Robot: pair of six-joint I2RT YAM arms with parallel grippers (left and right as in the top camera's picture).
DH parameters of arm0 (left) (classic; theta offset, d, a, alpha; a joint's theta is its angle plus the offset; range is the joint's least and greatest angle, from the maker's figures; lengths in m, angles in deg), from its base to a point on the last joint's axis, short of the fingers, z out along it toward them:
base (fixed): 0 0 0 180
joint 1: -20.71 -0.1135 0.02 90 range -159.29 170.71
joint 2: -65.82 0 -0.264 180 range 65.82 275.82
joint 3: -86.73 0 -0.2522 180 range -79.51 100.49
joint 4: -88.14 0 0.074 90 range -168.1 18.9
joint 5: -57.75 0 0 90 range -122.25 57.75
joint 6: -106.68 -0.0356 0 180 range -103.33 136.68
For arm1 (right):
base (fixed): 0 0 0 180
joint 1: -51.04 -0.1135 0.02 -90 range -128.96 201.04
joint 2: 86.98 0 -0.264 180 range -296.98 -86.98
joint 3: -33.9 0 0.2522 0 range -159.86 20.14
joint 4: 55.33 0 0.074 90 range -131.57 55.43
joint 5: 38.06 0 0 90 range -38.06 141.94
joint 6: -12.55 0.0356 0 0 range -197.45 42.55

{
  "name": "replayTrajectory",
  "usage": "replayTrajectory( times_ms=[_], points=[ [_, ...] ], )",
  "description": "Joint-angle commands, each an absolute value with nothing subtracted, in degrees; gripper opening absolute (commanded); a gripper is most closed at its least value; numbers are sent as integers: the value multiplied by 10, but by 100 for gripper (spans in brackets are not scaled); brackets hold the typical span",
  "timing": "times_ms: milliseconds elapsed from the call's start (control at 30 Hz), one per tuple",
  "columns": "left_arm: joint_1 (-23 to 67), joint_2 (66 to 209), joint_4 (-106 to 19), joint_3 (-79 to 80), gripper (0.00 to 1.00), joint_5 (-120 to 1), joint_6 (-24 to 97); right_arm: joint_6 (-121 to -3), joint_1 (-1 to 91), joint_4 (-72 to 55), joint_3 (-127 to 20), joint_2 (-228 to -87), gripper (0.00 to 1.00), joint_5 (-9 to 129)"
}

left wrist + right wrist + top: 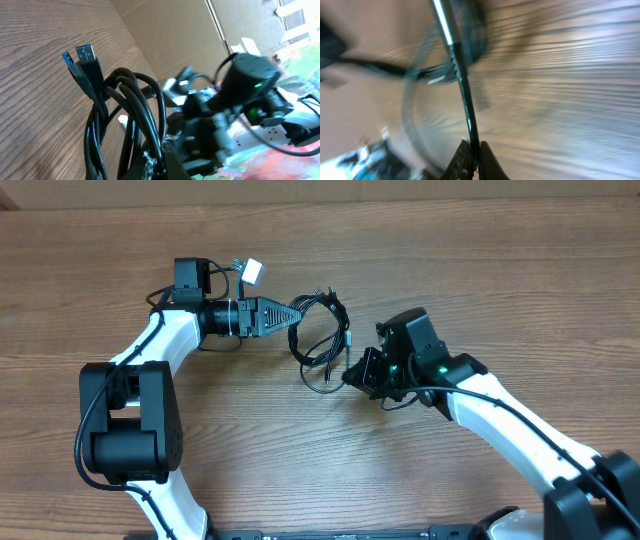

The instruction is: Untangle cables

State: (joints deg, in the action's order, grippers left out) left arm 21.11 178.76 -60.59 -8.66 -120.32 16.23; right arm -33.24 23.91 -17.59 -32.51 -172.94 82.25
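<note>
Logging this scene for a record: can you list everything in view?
table: one, brown wood, under everything
cables: one looped bundle, number unclear, black, held between the claws
USB plugs: two, black with blue insides, at the bundle's end
small white piece: one, white, on the left arm's wrist
left arm, right arm: two, white and black, either side
left claw: one, black, shut on the cables
right claw: one, black, shut on the cables
</note>
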Motion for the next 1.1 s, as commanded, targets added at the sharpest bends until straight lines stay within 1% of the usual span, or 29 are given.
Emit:
replayTrajectory(
  times_ms=[0, 100, 300, 433, 533, 633, 933, 1000, 1067],
  points=[
    [216, 1790, -608, -89, 4, -1217, 136, -355, 238, -178, -342, -1709, 4, 919],
    [220, 1791, -608, -89, 4, -1229, 136, -350, 238, -177, -341, -1713, 4, 925],
    [240, 1791, -609, -89, 4, -1229, 136, -295, 237, -198, -341, -1724, 4, 906],
    [247, 1791, -613, -89, 4, -1229, 136, -291, 231, -190, -341, -1729, 4, 906],
    [248, 1790, -613, -89, 4, -1229, 137, -290, 231, -183, -341, -1735, 4, 885],
    [248, 1790, -613, -89, 4, -1229, 137, -276, 234, -189, -341, -1746, 4, 831],
    [249, 1790, -613, -89, 4, -1229, 141, -226, 240, -357, -341, -1831, 4, 799],
    [249, 1790, -612, -89, 4, -1229, 141, -201, 241, -388, -341, -1854, 4, 758],
    [249, 1790, -612, -89, 4, -1229, 141, -202, 241, -422, -341, -1871, 4, 723]
  ],
)
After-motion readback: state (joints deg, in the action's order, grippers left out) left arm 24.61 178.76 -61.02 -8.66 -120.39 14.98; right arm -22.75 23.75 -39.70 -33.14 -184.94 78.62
